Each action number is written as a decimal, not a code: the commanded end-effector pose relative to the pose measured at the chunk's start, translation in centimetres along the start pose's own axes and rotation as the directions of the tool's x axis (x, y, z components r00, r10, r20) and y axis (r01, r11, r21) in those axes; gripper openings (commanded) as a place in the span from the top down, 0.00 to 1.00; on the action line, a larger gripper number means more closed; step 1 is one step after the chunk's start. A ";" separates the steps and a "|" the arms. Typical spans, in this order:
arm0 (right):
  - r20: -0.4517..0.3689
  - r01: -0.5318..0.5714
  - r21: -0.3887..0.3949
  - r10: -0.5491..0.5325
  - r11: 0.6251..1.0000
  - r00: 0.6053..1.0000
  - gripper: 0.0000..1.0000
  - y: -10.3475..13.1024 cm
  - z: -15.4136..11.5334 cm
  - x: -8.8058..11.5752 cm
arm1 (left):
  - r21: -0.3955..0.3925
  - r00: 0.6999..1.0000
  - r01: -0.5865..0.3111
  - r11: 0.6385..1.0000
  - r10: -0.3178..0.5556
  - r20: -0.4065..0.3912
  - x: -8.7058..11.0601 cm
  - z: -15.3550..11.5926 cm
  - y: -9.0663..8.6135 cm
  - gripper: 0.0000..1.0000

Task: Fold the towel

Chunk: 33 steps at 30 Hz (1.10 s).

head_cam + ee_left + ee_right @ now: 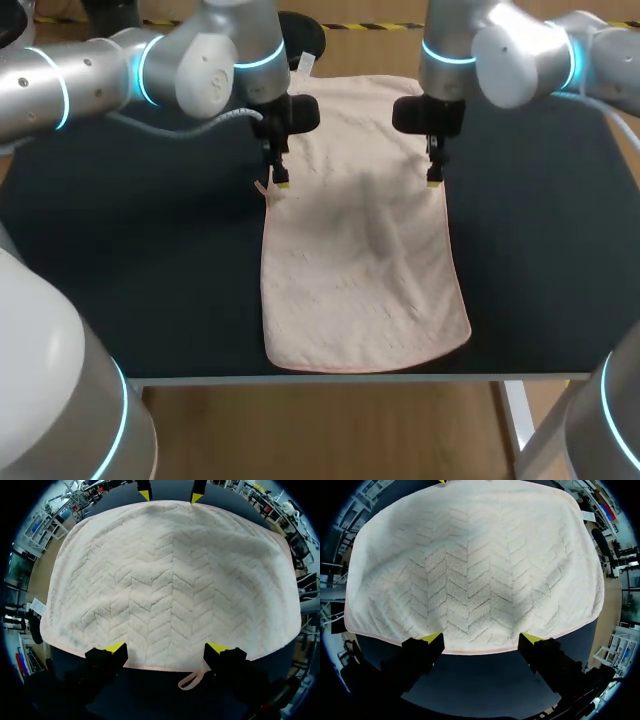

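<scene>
Pink towel (360, 260) flat on dark worktop (130, 280). Both left jaws and right jaws spread wide, at opposite long edges.

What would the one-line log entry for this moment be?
towel: lying flat | left gripper: open, at towel's left edge | right gripper: open, at towel's right edge

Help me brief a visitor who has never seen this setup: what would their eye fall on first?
The pale pink towel lies spread flat on the dark table, running from the far edge to the near one. The left gripper and the right gripper stand open at its two long edges, opposite each other, toward its far end.
</scene>
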State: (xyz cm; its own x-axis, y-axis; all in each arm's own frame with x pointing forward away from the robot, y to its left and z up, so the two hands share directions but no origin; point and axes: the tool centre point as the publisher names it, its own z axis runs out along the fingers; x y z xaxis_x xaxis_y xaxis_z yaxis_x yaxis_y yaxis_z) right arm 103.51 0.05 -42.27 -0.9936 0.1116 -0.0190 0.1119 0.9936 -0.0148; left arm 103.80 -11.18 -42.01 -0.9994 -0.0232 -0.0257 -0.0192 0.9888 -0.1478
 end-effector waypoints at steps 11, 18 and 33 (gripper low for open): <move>-0.039 0.018 0.001 -0.018 1.000 0.999 0.00 0.2 2.5 -0.4 | -0.014 0.999 -0.005 1.000 0.004 -0.033 -0.2 1.8 -0.2 0.00; -0.057 0.024 0.009 -0.023 1.000 0.998 0.65 0.1 3.2 -0.3 | -0.013 0.999 -0.004 1.000 0.003 -0.040 -0.2 2.2 -0.2 0.62; -0.045 0.026 0.022 -0.025 0.999 0.999 1.00 0.0 2.1 0.7 | 0.010 1.000 0.024 1.000 -0.024 -0.015 1.0 0.6 0.1 1.00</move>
State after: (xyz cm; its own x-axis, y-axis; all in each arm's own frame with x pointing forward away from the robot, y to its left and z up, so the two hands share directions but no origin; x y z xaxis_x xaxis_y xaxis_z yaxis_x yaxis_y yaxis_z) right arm 103.29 0.12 -44.44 -0.9956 0.0879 0.0323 0.0868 0.9957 -0.0327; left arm 103.44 -11.58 -43.29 -0.9991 -0.0429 0.0014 -0.0426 0.9872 -0.1538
